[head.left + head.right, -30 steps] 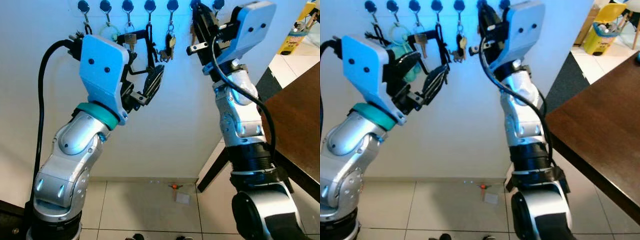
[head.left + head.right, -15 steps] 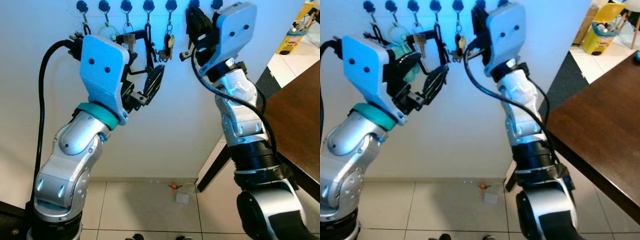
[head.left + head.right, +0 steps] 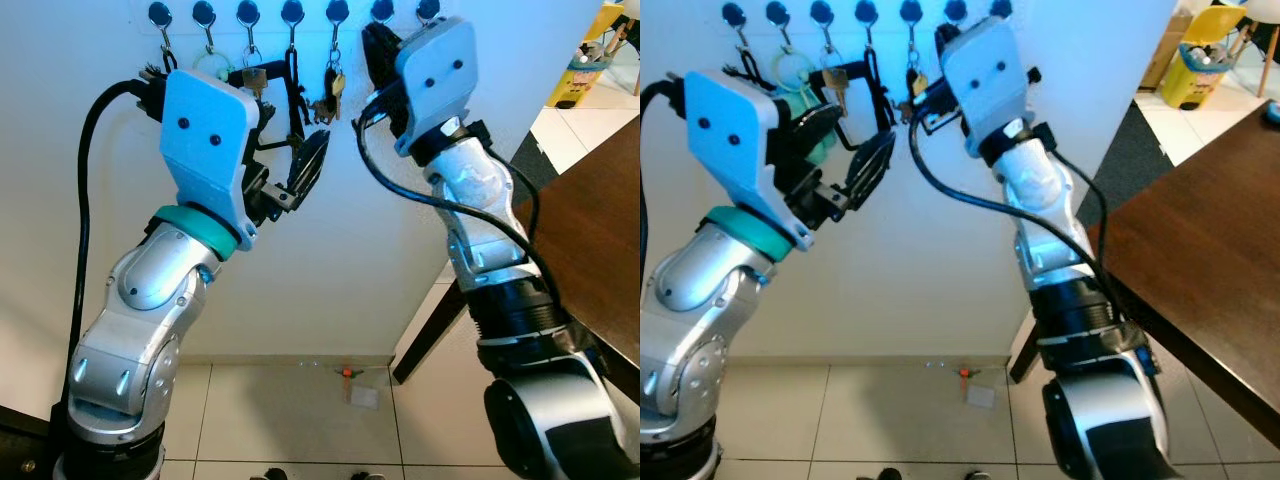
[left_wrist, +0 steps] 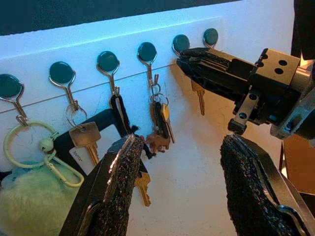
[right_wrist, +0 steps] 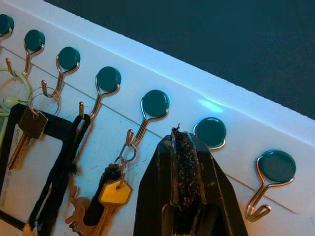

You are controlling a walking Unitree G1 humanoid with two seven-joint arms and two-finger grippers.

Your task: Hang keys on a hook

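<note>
The right gripper (image 5: 181,135) has swung leftward along the white key rack (image 4: 39,54) over the past second, leaving the far end of the row, and its tips now sit against the sixth green-capped hook (image 4: 181,43), next to the empty last hook (image 4: 210,37). Its two black fingers are pressed tightly together; whether they still pinch a ring between them cannot be made out. A single brass key (image 4: 199,98) dangles directly beneath those fingers, flat against the wall. It hangs with its long axis close to vertical, head uppermost and blade pointing toward the floor. Judging by this, the hanging looks to be at its final step: the key is at the chosen hook, but it is unclear whether the hook or the gripper bears its weight. The left gripper (image 4: 177,187) hovers with fingers spread wide and holding nothing, in front of the crowded middle hooks, near the key bunch (image 4: 160,123) on the fifth hook.
</note>
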